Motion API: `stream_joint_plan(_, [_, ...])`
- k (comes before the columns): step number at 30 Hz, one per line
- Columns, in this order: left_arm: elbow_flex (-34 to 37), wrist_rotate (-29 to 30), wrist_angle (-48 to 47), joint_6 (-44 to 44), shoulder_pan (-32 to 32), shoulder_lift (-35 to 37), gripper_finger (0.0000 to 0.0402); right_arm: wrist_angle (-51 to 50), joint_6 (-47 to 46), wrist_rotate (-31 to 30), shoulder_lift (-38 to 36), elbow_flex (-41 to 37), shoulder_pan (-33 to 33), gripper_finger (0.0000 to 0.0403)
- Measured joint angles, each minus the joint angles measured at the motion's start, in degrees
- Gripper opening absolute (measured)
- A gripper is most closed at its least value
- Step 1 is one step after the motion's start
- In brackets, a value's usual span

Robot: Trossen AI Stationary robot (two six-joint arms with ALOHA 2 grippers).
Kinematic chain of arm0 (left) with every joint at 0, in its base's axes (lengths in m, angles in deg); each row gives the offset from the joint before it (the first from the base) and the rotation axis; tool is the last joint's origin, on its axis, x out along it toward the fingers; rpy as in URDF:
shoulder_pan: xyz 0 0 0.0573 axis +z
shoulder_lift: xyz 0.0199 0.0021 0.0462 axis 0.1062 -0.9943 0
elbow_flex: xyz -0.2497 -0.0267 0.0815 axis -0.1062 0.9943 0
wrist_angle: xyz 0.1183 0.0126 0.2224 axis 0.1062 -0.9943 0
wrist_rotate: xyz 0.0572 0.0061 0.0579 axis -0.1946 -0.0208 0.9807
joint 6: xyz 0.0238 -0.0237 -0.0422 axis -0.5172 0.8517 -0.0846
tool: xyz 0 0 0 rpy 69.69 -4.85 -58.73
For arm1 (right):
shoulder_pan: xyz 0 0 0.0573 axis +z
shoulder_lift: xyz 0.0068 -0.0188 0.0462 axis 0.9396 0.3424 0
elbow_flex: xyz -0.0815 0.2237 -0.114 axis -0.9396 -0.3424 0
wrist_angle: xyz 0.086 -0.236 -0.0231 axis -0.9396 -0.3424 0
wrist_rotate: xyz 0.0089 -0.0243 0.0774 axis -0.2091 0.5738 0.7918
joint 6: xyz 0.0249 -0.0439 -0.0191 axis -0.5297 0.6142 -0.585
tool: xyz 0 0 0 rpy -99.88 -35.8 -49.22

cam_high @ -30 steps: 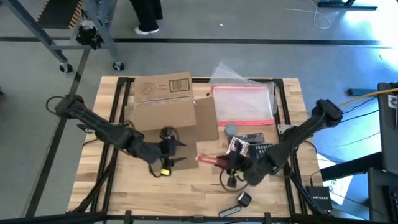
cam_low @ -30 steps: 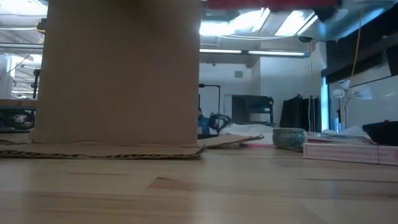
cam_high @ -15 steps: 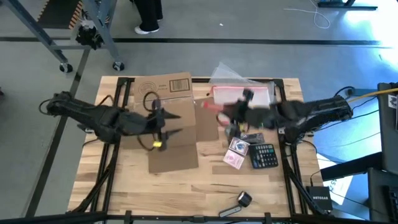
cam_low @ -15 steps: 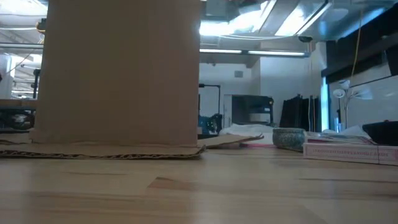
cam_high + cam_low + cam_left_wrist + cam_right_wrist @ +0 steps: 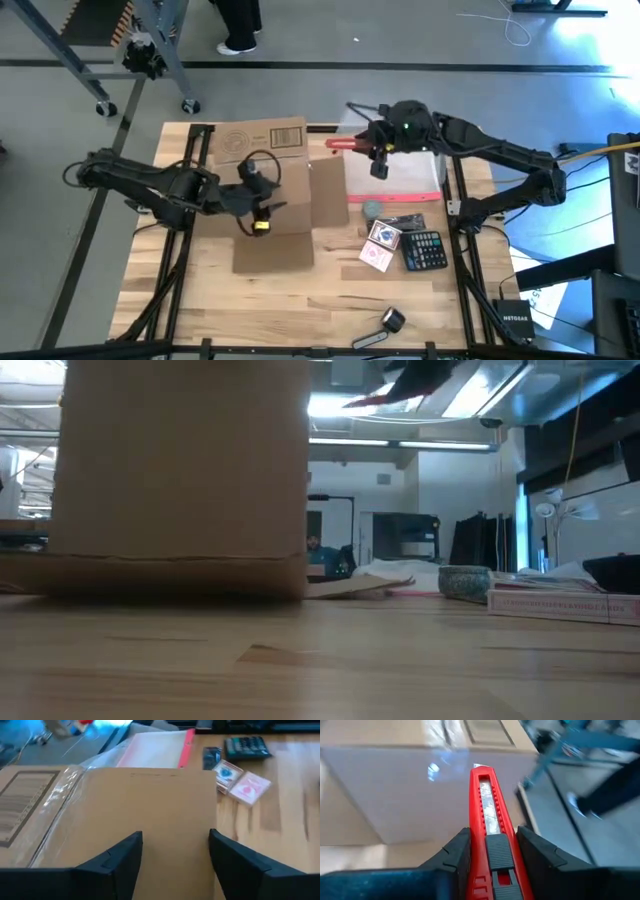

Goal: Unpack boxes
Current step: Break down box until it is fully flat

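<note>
The brown cardboard box (image 5: 265,170) stands at the far left of the table's middle. Its barcode label (image 5: 290,135) faces up, and a flat cardboard part (image 5: 275,250) reaches toward the near edge. My left gripper (image 5: 268,195) is open over the box's top (image 5: 150,805), one finger on either side of the brown surface. My right gripper (image 5: 378,150) hovers high by the box's far right corner, shut on a red utility knife (image 5: 345,143). The knife also shows at the top of the low view (image 5: 385,400). My left gripper (image 5: 175,836) stands over the box's top; I cannot tell whether its fingers touch it. My right gripper (image 5: 492,834) pinches the knife's red handle (image 5: 492,847) between its two fingers. The knife lies along the fingers, its blade end (image 5: 478,770) pointing ahead toward the box. It is lifted clear of everything.
A clear pouch with a pink-red edge (image 5: 392,170) lies far right. In front of it are a grey round tin (image 5: 372,208), card packs (image 5: 380,242) and a calculator (image 5: 424,250). A small black thing (image 5: 392,320) lies near the front edge.
My right gripper has carried the knife from the near right of the table up and toward the far edge, rolling as it went; the knife now points toward the table's left at the box. My left gripper has moved toward the far edge, over the box.
</note>
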Motion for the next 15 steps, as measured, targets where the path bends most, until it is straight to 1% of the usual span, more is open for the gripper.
stream_joint_plan(1, [0.10,-0.08,-0.36,-1.43,-0.69,0.45,0.0219,0.60,0.27,2.37,0.01,0.00,-0.10,0.0134])
stream_joint_plan(3, [0.46,-1.14,-1.75,-4.52,-1.85,1.55,0.0219,1.57,1.41,4.40,0.53,0.00,0.19,0.0134])
stream_joint_plan(5, [0.53,-1.22,-1.73,-4.90,-2.56,2.58,0.0219,2.25,1.56,4.54,1.28,-0.02,0.24,0.0134])
stream_joint_plan(8, [0.58,-1.76,-1.65,-2.51,-3.12,4.17,0.0219,3.47,1.51,4.21,2.38,-0.02,0.08,0.0134])
stream_joint_plan(10, [0.64,-1.58,0.66,-0.67,-3.12,4.47,0.0219,3.43,1.56,3.72,2.99,-0.02,0.02,0.0134])
stream_joint_plan(15, [0.62,-1.01,7.83,-2.37,-2.65,4.34,0.0219,3.33,1.58,3.95,3.48,-0.04,0.13,0.0134])
